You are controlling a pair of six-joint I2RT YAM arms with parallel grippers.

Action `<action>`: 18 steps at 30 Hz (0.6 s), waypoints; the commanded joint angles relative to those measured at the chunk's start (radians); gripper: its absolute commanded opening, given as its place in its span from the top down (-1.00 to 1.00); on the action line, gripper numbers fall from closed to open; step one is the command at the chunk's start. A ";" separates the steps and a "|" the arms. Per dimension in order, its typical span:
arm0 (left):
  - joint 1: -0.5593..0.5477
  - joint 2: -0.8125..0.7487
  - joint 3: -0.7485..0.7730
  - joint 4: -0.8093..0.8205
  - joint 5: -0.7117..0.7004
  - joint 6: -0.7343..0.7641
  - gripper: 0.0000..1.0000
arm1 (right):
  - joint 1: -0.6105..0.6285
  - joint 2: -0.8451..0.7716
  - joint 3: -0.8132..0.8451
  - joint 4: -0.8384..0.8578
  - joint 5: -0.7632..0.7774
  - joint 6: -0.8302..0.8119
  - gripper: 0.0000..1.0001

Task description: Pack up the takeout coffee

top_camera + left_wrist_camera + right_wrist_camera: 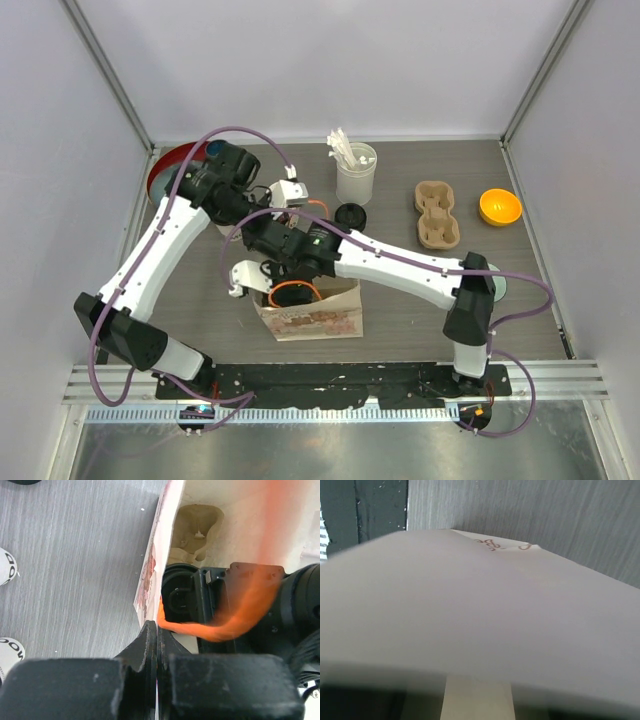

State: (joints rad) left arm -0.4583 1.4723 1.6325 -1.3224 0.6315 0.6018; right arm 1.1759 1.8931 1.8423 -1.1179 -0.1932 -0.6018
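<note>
A printed paper bag (312,318) stands open in front of the arms. My left gripper (157,630) is shut on the bag's rim (150,575). Two white paper cups with dark print (6,566) (9,652) stand on the table behind the bag; the arms hide them in the top view. My right gripper (292,285) reaches down into the bag, and its fingers are hidden. A tan pulp carrier (197,530) lies inside the bag. A round black shape (179,600) sits by the right gripper; I cannot tell whether it is a lid. One black lid (350,215) lies on the table.
A white cylinder of sticks (355,170) stands at the back. A second tan carrier (437,213) and an orange bowl (500,207) lie at the right, a red plate (172,165) at the back left. The bag's wall (480,605) fills the right wrist view.
</note>
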 commanded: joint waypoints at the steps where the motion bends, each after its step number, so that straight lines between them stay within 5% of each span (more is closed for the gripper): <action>1: -0.022 -0.024 0.015 -0.198 0.031 0.003 1.00 | -0.019 -0.158 -0.044 0.171 0.015 0.034 -0.12; 12: -0.026 -0.009 0.023 -0.195 0.024 -0.007 1.00 | -0.021 -0.339 -0.170 0.357 -0.012 0.060 -0.50; 18: -0.026 -0.007 0.024 -0.192 0.017 -0.011 1.00 | -0.024 -0.436 -0.227 0.449 -0.040 0.079 -0.55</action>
State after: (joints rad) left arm -0.4786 1.4723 1.6325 -1.3369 0.6376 0.6018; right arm 1.1522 1.5398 1.6417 -0.7807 -0.2008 -0.5476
